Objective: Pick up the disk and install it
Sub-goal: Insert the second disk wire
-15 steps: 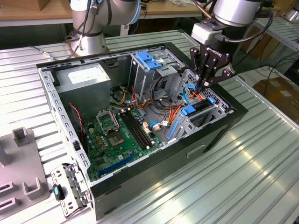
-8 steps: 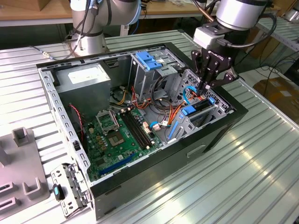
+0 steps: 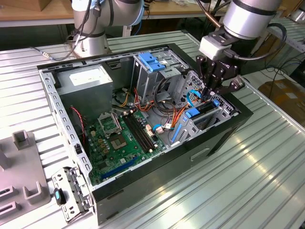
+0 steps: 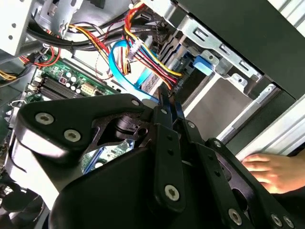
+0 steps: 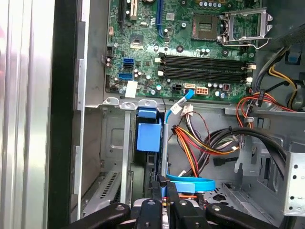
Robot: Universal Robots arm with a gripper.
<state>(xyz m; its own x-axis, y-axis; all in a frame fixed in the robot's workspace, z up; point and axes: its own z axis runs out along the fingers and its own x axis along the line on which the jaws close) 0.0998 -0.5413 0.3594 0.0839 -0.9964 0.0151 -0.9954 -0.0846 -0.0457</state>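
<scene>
The disk [image 3: 206, 109] stands on edge in the drive bay at the open computer case's corner, on the exterior view's right. Its blue plastic rail [image 3: 194, 113] faces up. My gripper [image 3: 213, 98] reaches down into that bay from above. In both wrist views the black fingers [image 5: 157, 191] are drawn close together, pinching a thin blue-edged part at the disk's end [image 5: 165, 157]. The blue rail block [image 5: 148, 136] lies just ahead of my gripper [image 5: 165, 187]. In the second wrist view my gripper [image 4: 167, 101] points at the bay, where a blue tab [image 4: 204, 64] shows.
Bundled coloured cables [image 5: 200, 143] and a blue ribbon cable [image 5: 190, 182] crowd the space beside the bay. The motherboard [image 3: 119, 138], a grey power-supply box [image 3: 88, 81] and a metal cage with a blue cap [image 3: 152, 62] fill the case. A person's hand [image 4: 269, 169] rests outside the case wall.
</scene>
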